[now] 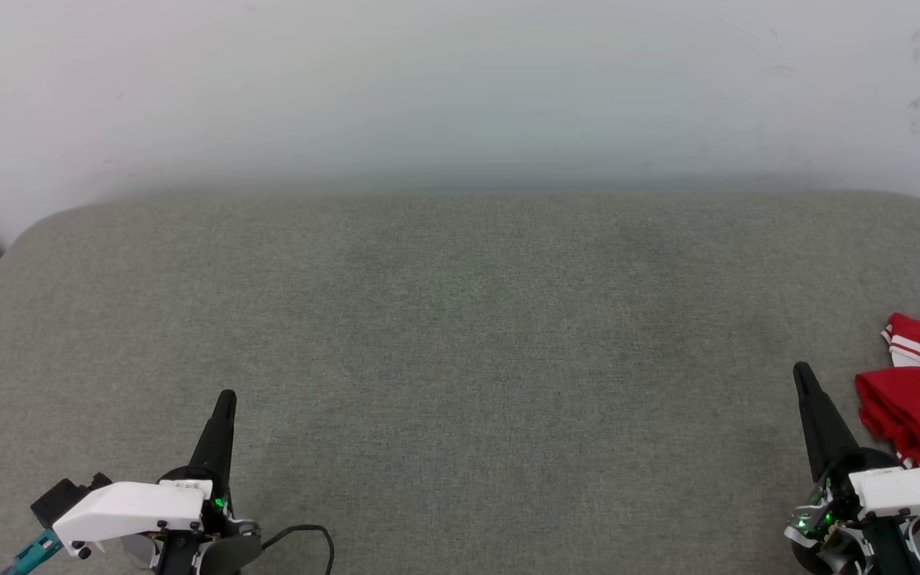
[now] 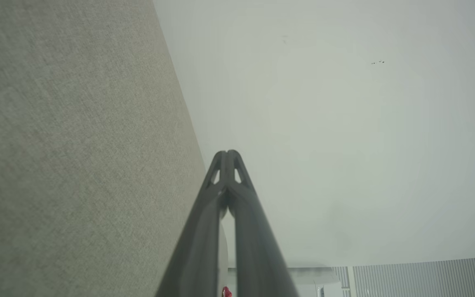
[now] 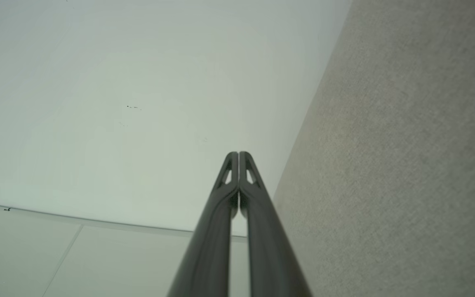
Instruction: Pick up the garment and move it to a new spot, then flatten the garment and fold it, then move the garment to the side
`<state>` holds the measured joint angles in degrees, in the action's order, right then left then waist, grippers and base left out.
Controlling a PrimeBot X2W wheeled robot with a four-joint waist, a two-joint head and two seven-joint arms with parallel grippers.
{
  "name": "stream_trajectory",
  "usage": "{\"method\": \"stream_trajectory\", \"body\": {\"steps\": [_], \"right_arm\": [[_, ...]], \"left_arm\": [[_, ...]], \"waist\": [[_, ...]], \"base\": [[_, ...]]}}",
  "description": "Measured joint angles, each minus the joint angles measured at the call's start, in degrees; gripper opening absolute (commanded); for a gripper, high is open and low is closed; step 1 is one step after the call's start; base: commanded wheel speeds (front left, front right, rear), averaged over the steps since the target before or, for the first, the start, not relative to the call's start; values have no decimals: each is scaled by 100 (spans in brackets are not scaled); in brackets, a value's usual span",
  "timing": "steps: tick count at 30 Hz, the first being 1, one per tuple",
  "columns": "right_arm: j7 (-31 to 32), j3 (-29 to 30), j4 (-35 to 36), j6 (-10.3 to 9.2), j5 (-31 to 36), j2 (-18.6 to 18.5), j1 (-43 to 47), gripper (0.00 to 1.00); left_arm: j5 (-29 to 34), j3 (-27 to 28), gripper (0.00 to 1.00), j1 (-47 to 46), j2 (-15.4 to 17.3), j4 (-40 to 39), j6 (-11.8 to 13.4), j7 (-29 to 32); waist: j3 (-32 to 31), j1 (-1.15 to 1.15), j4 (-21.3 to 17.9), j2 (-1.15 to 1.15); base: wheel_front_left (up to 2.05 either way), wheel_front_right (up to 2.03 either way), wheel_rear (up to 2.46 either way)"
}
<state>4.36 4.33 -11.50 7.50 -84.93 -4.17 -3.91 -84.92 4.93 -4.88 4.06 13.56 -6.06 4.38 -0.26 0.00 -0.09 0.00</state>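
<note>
The left gripper [image 1: 226, 397], two long dark fingers on a white-cased wrist, has its fingers pressed together tip to tip with nothing between them. The left wrist view shows the same closed pair [image 2: 228, 153] meeting at a point. The right gripper [image 1: 802, 370] is likewise closed flat and empty, its tips touching in the right wrist view [image 3: 238, 153].

Both grippers hang low over a wide grey-green woven fabric surface with rounded corners [image 1: 460, 319], fingers pointing toward its far edge. They stand well apart from each other, with bare fabric between them.

The garment [image 1: 919, 407], a bright red soft jersey shirt, lies crumpled on the fabric just beside the right gripper, on its outer side. A white panel edged in red-and-white stripes [image 1: 917, 351] shows at its far end. Its near part is hidden behind the right wrist's white casing [image 1: 911, 487], and the dark fingers stand a little apart from the cloth.

A thin black cable [image 1: 312, 531] loops by the left wrist. Beyond the fabric rises a pale plain wall [image 1: 460, 96].
</note>
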Motion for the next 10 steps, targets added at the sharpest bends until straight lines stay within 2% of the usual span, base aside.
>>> {"method": "stream_trajectory", "body": {"steps": [10], "right_arm": [[32,27,-121,0,-411,4,-88,0]], "left_arm": [[-348,83,0,-41,-63,22,-58,101]], "waist": [[20,0,4,0]], "base": [[0,0,0]]}}
